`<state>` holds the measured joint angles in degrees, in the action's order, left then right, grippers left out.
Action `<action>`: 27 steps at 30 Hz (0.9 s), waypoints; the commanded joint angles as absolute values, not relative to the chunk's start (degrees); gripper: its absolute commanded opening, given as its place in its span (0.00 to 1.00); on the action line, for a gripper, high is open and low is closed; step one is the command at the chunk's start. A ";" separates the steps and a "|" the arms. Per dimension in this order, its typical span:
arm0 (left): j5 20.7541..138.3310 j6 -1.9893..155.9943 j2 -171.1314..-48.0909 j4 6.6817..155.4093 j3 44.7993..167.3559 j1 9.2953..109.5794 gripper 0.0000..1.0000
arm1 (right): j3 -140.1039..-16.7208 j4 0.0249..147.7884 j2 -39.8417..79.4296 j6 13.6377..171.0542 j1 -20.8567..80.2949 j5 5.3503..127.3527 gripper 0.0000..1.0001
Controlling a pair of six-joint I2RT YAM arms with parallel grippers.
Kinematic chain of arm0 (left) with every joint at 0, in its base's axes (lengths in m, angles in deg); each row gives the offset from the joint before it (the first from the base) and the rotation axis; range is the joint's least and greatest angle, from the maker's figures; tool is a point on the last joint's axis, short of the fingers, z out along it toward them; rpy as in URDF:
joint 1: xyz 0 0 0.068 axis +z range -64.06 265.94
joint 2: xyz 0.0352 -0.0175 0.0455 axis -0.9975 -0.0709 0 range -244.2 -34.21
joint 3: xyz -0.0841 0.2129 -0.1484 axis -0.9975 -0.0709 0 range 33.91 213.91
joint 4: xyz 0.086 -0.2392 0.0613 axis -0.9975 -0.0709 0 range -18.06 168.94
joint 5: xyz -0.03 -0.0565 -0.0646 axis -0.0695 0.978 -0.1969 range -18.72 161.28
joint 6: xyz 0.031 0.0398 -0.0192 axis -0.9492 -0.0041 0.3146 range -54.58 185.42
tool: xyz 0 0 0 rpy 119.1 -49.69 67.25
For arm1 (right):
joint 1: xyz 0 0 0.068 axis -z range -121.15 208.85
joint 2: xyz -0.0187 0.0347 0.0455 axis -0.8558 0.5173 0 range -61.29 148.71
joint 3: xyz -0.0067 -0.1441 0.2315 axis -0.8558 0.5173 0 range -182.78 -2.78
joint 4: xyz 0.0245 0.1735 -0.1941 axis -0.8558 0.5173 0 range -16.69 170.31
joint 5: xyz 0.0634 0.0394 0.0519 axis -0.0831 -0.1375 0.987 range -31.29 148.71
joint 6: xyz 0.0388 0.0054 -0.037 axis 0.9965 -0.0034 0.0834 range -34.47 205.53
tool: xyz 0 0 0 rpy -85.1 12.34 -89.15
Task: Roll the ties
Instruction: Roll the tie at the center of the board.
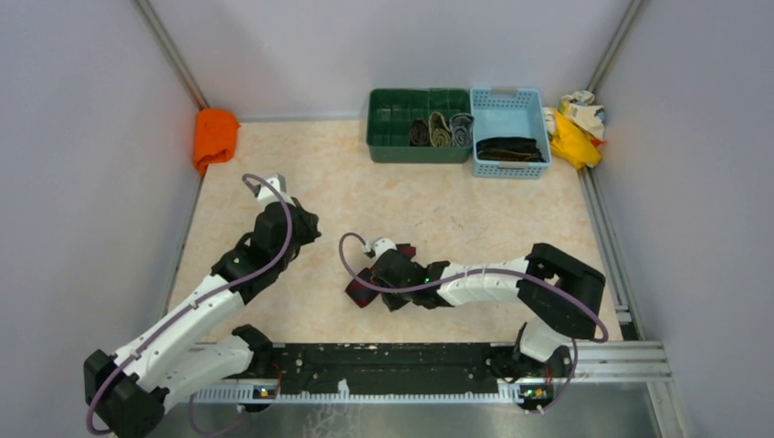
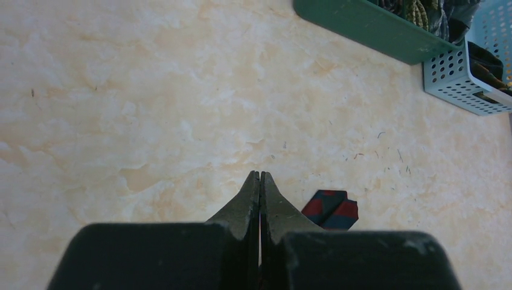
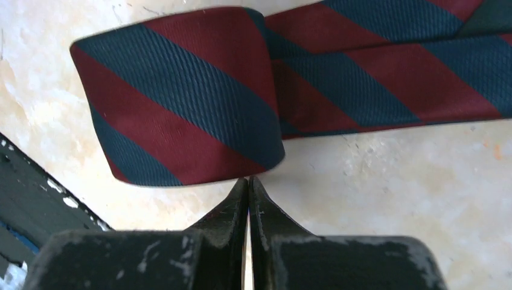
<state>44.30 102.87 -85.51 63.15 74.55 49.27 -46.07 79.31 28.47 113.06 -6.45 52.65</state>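
Mid pale marbled tabletop (image 1: pixel 456 219): dark-red, navy-striped fabric necktie (image 3: pixel 181 103) lies flat, long axis diagonal, folded end near-left | right gripper (image 3: pixel 249 179) pressed together, empty, tips at its edge | left gripper (image 2: pixel 259 174) closed, empty, raised away from it.

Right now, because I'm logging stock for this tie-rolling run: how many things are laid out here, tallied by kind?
Containers, green tray and blue basket: 2
Rolled ties in the green tray: 3
Red-and-navy striped tie, loose on the table: 1
Dark bundle in the blue basket, ties within uncountable: 1
Orange cloth: 1
Yellow-and-cream rag pile: 1
Total: 9
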 commanded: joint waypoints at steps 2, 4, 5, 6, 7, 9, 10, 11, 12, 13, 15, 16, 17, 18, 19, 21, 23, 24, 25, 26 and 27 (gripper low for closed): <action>41.66 102.25 -83.93 61.51 74.28 49.15 0.00 | -48.52 74.81 31.36 113.48 -7.73 48.45 0.00; 41.18 102.09 -83.84 61.51 74.08 49.27 0.00 | -49.28 74.83 32.07 113.73 -7.59 46.81 0.00; 41.07 101.99 -83.85 61.38 73.99 49.41 0.00 | -50.21 75.40 32.99 113.74 -7.60 45.75 0.00; 41.11 101.97 -83.86 61.25 73.92 49.56 0.00 | -51.06 76.08 33.80 113.61 -7.60 44.63 0.00; 41.20 101.90 -83.97 61.15 73.97 49.74 0.00 | -51.71 76.19 34.49 113.23 -7.49 43.90 0.00; 41.56 101.81 -84.10 61.17 74.06 50.12 0.00 | -52.60 76.10 35.84 112.99 -6.50 43.64 0.00; 41.66 101.73 -84.15 61.12 74.04 50.38 0.00 | -52.95 75.75 36.48 112.95 -5.85 44.17 0.00; 41.85 101.54 -84.17 61.18 74.06 50.50 0.00 | -53.26 75.43 37.04 112.69 -5.13 44.83 0.00; 41.94 101.36 -84.28 61.19 74.08 50.76 0.00 | -53.55 75.09 37.45 112.24 -4.49 45.35 0.00; 41.80 101.26 -84.40 61.19 74.09 50.94 0.00 | -53.95 75.06 37.89 111.78 -3.94 46.05 0.00; 41.74 101.35 -84.43 60.98 74.07 51.45 0.00 | -55.07 75.20 38.63 111.05 -3.32 47.04 0.00; 41.94 101.41 -84.39 60.90 74.02 51.88 0.00 | -55.64 75.37 38.85 110.62 -3.23 47.23 0.00; 42.15 101.45 -84.43 61.09 73.96 52.18 0.00 | -56.40 75.52 39.21 110.01 -3.20 47.29 0.00; 42.37 101.46 -84.42 61.43 73.86 52.64 0.00 | -57.55 76.11 39.82 109.48 -3.10 47.31 0.00; 42.67 101.41 -84.59 61.89 73.80 53.01 0.00 | -58.50 76.73 40.48 108.84 -2.76 47.22 0.00; 43.62 101.21 -85.33 62.98 73.72 54.01 0.00 | -60.17 76.95 42.25 107.81 -2.16 47.71 0.00; 44.68 101.17 -86.46 63.36 73.75 55.10 0.00 | -60.95 76.46 43.07 107.38 -1.61 48.87 0.00; 45.51 101.37 -87.02 63.46 73.68 55.50 0.00 | -61.00 76.21 43.20 107.26 -1.47 49.16 0.00; 46.13 101.61 -87.52 63.48 73.58 55.84 0.00 | -61.01 76.10 43.15 107.18 -1.45 49.27 0.00; 46.69 101.93 -87.93 63.50 73.35 55.95 0.00 | -61.04 76.52 42.76 106.99 -1.46 49.16 0.00; 47.26 102.15 -88.13 63.59 73.01 55.96 0.00 | -60.75 77.13 42.03 106.71 -1.45 48.62 0.00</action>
